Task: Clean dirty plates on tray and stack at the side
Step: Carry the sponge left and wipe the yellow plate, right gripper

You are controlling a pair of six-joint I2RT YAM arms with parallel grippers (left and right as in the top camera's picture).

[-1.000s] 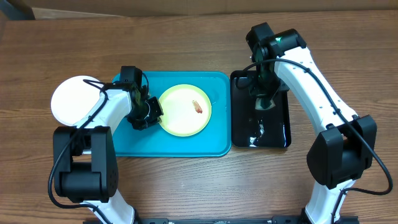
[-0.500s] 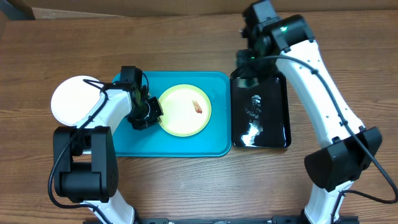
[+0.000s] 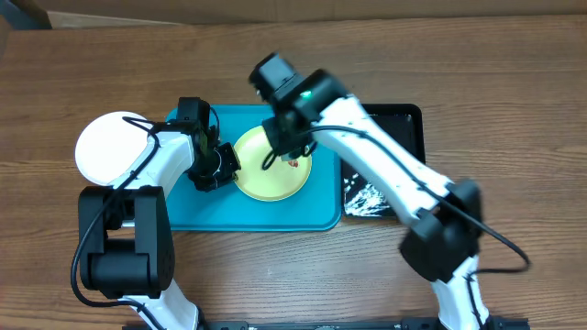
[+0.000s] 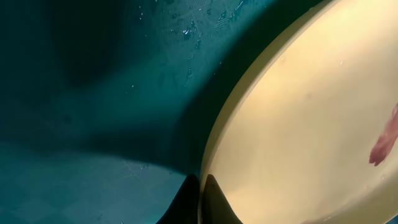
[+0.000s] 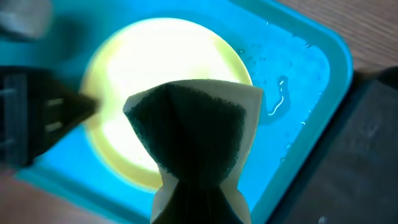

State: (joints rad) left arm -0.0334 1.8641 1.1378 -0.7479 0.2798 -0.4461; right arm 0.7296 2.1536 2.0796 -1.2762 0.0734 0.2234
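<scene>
Overhead, the wooden table (image 3: 514, 82) carries the big turquoise tray (image 3: 183, 215) in the middle and a smaller black tray (image 3: 408, 124) just to its right, wet and with nothing on it.

One white plate (image 3: 101, 151) lies off the tray on the table at the left, the stacking spot as I read it. Whether another plate sits under it cannot be told, and no blue plate shows anywhere.

One yellow-green plate (image 3: 261, 179) lies flat on the turquoise tray, so at least this one is left to clean.

The left gripper (image 3: 227, 165) is pinched tight on that plate's left rim, holding it steady. The right gripper (image 3: 280, 147) hangs over the plate, clamped on a folded green sponge (image 5: 193, 124). Whether the sponge touches the plate is not clear.

A small reddish smear (image 4: 384, 142) shows on the plate in the left wrist view, so the wiping of this plate looks barely begun. After it come the lift and the stacking on the white plate.
</scene>
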